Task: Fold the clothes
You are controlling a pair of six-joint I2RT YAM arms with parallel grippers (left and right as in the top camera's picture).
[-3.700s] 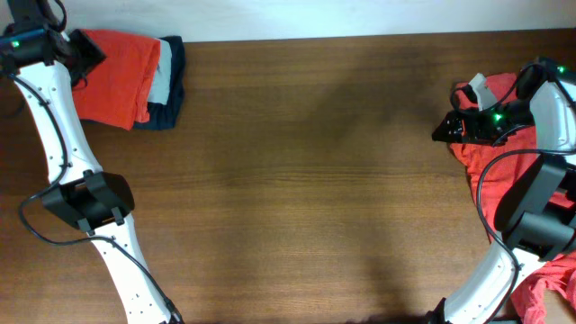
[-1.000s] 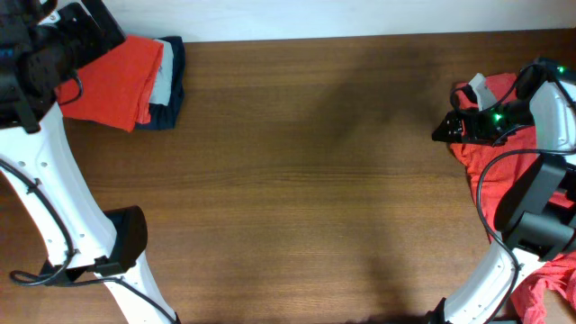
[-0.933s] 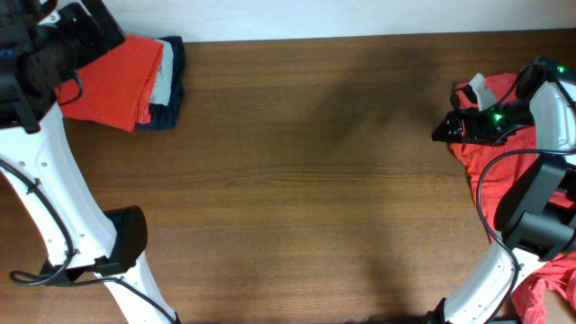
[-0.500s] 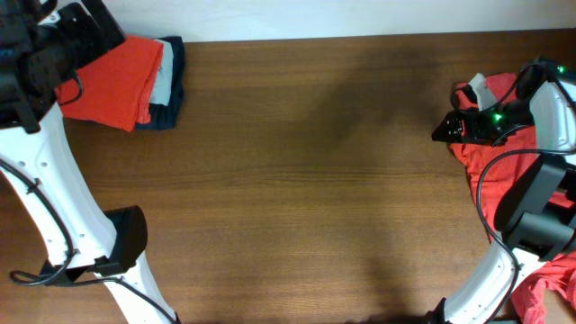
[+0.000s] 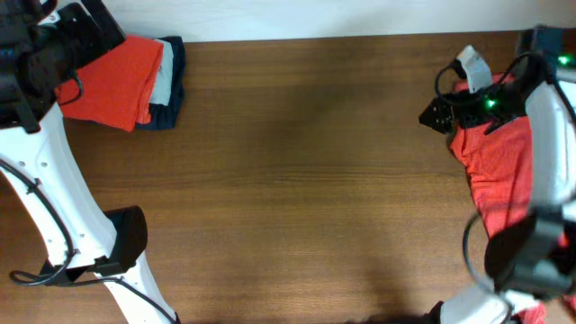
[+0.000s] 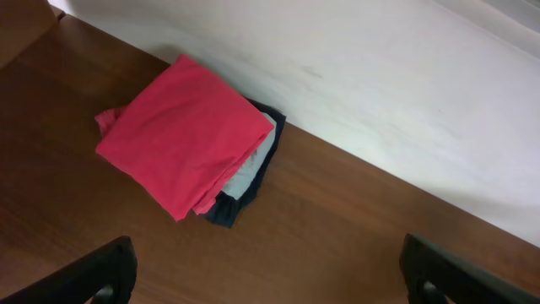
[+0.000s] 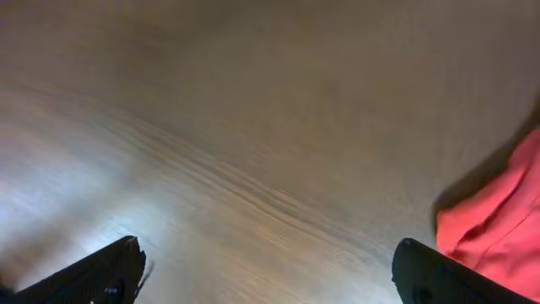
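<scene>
A folded orange-red shirt (image 6: 186, 131) lies on top of a small stack at the table's back left corner (image 5: 115, 83). My left gripper (image 6: 270, 285) hangs high above and in front of that stack, open, with nothing between its fingers (image 6: 103, 272). A rumpled heap of orange-red clothes (image 5: 497, 160) lies at the right edge of the table. My right gripper (image 5: 432, 115) hovers just left of that heap, open and empty. In the right wrist view a fold of the red cloth (image 7: 504, 226) shows beside the right fingertip (image 7: 447, 279).
Under the folded shirt lie a grey garment (image 6: 246, 176) and a navy one (image 5: 173, 81). A white wall (image 6: 396, 93) runs along the table's back edge. Bare brown wood (image 5: 306, 180) spans the middle of the table. More red cloth (image 5: 540, 313) shows at the bottom right corner.
The right arm has risen and swung left and towards the back, uncovering more of the red heap. The left arm, which rose earlier from the stack, has held still for the last second.
</scene>
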